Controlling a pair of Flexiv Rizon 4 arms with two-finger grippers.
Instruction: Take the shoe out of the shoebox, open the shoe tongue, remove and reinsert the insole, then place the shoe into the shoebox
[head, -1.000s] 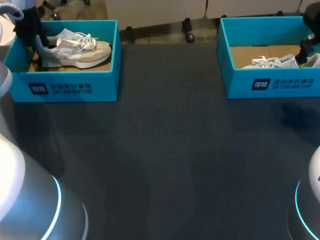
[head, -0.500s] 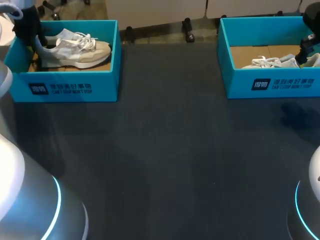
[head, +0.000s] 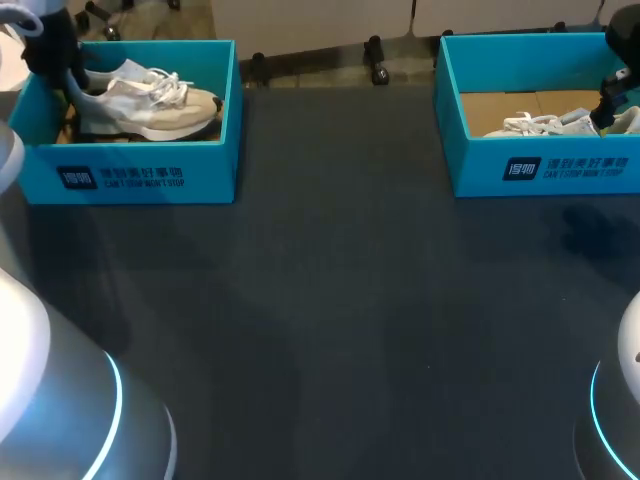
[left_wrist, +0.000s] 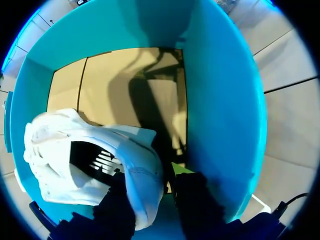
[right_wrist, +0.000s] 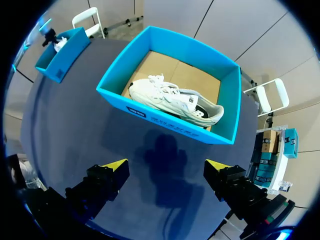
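A white and beige shoe (head: 150, 100) lies in the left blue shoebox (head: 130, 170), its heel end tipped up. My left gripper (head: 72, 90) is at that heel. In the left wrist view the white heel of the shoe (left_wrist: 75, 150) sits between the dark fingers of my left gripper (left_wrist: 150, 176), which is shut on it, close to the box wall (left_wrist: 220, 100). My right gripper (right_wrist: 166, 167) hangs open high above the table in front of the right shoebox (right_wrist: 165, 125), nothing between its yellow tips. A white shoe (right_wrist: 175, 100) lies inside that box.
The right shoebox (head: 540, 165) stands at the far right with its white shoe (head: 540, 125), and my right arm (head: 612, 95) is over its right end. Dark table surface (head: 330, 300) stretches between and in front of the two boxes.
My left gripper has narrowed onto the shoe's heel. The shoe has shifted slightly left and its heel has come up off the box floor. The right arm has not moved.
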